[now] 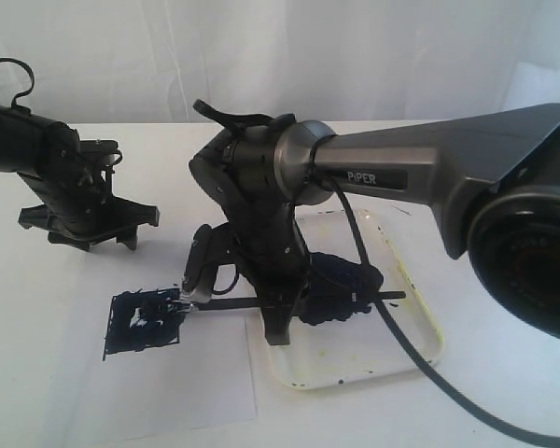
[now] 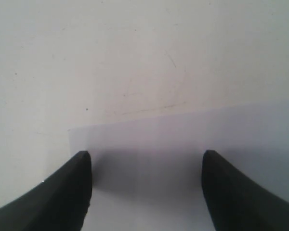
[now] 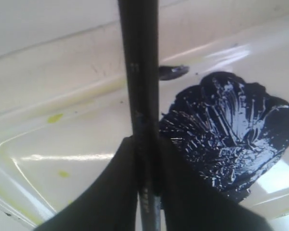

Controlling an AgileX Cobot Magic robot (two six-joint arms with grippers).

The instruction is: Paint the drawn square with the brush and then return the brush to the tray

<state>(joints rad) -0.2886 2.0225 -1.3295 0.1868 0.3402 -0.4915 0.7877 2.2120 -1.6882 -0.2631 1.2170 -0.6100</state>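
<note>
On the table [image 1: 168, 168], the tray [image 1: 355, 359] lies directly beneath the right tool [image 1: 278, 322], its paint blob [image 3: 226, 134] just beside the fingers. The drawn square [image 1: 145, 322] sits on the paper [image 1: 168, 392] near that tool, on the side toward the left tool [image 1: 89, 233]. It is mostly daubed blue-black, with a few white gaps. The right tool is clamped on the brush [image 1: 233, 303], whose bristles touch the square's near edge. The left tool stands wide apart, empty. Painting looks nearly finished; returning the brush remains.
</note>
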